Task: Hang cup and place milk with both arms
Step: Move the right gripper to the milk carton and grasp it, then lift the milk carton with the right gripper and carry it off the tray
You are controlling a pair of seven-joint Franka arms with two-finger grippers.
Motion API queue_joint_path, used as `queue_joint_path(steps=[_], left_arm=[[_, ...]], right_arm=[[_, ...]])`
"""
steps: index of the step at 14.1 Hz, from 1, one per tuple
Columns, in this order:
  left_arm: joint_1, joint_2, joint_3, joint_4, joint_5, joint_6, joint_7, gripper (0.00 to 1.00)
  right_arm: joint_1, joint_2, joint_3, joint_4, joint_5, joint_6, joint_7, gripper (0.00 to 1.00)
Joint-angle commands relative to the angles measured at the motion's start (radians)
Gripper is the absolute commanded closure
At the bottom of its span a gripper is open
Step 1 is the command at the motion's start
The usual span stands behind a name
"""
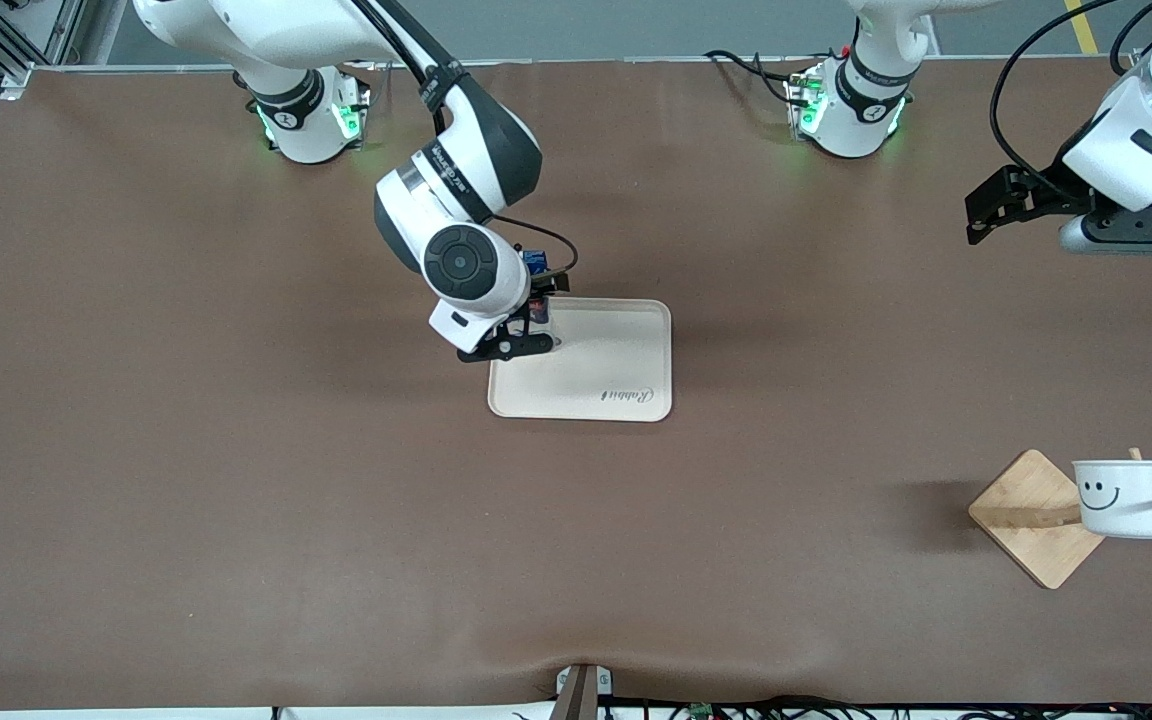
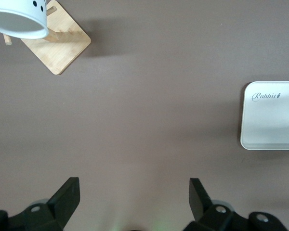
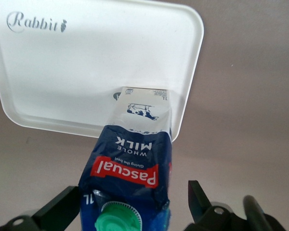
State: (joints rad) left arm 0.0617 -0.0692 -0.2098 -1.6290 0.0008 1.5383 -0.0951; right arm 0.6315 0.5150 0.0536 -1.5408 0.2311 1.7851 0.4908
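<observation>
Milk [image 3: 130, 163] stands upright on the cream tray [image 1: 626, 360], in the tray's corner at about ten o'clock of its centre. Around the carton the right gripper [image 3: 130, 204] has its fingers spread, with a gap on one side only. Down at four o'clock of the table, the cup [image 1: 1124, 498] hangs on the wooden rack [image 1: 1031, 515]. Up at two o'clock the left gripper [image 2: 134, 195] waits in the air, fingers spread and holding nothing.

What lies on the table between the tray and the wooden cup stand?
Nothing: between the tray and the wooden stand only bare brown table shows, in the front and left wrist views.
</observation>
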Motion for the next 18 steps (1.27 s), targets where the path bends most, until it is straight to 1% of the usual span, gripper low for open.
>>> queue_joint_path(steps=[1, 10, 11, 13, 18], left_arm=[[0.0, -0.021, 0.003, -0.023, -0.016, 0.008, 0.025, 0.0], [-0.003, -0.021, 0.001, -0.034, -0.016, 0.01, 0.025, 0.0], [-0.003, -0.021, 0.001, -0.037, -0.016, 0.01, 0.025, 0.0], [-0.003, -0.021, 0.001, -0.041, -0.016, 0.01, 0.025, 0.0], [-0.003, -0.023, 0.001, -0.043, -0.016, 0.01, 0.025, 0.0]], right_arm=[[0.023, 0.0, -0.011, -0.059, -0.007, 0.042, 0.018, 0.0], [0.01, 0.0, -0.008, -0.025, -0.001, 0.027, 0.045, 0.0], [0.007, 0.0, -0.006, -0.025, 0.007, 0.019, 0.043, 0.0], [0.001, 0.0, -0.009, -0.027, 0.069, -0.006, 0.043, 0.0], [0.002, 0.002, -0.011, -0.045, 0.073, -0.059, 0.035, 0.0]])
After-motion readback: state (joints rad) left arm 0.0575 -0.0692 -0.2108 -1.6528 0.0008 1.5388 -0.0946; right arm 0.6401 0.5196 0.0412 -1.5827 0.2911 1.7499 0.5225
